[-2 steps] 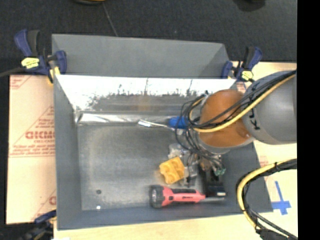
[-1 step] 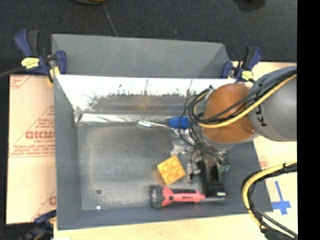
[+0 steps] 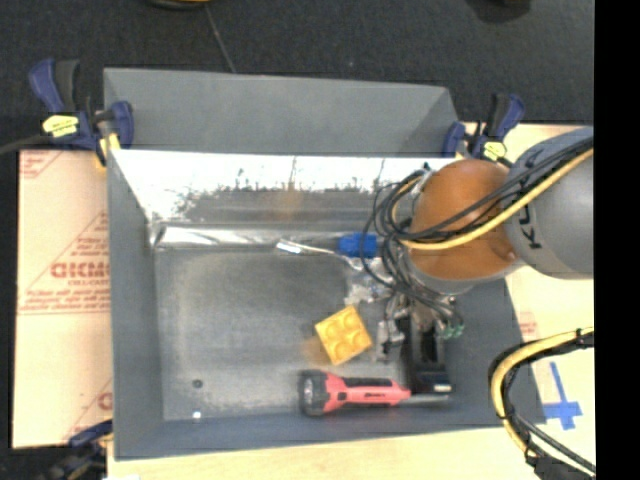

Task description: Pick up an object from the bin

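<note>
My gripper hangs low over the front right part of the bin, under the arm's orange cover. Just to its left, a yellow studded toy brick lies on the bin floor, tilted on a corner. In front of the gripper, along the bin's front wall, lies a pink tool with a grey head at its left end and a dark end at its right. That dark end sits right below the gripper, and whether the two touch is hidden.
The arm and its orange cover with looped cables reach in from the right and hide the bin's right side. The front and right walls stand close to the gripper. The bare bin floor stretches off to the left.
</note>
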`<state>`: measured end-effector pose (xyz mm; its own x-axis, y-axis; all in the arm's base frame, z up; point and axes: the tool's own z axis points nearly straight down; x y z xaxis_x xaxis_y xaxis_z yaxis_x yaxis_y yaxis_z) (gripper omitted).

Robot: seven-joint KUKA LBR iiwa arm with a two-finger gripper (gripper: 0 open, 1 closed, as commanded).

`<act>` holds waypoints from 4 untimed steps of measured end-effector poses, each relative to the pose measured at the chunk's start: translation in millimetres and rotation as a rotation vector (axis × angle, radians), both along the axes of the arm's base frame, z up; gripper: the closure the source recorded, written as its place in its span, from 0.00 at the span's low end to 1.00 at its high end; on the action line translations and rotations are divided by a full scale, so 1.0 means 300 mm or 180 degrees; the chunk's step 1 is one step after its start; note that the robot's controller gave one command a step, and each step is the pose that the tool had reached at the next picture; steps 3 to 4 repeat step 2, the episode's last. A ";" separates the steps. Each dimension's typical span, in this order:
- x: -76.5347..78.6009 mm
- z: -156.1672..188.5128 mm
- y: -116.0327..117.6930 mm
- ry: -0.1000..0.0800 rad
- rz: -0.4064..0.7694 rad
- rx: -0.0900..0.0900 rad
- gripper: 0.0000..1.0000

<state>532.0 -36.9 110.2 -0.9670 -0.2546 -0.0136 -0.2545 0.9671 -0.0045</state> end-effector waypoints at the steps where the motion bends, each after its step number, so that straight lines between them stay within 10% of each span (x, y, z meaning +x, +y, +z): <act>1: -0.006 0.109 -0.001 0.0023 -0.0007 0.0001 1.00; 4: 0.000 0.215 -0.002 0.0003 -0.0012 0.0000 1.00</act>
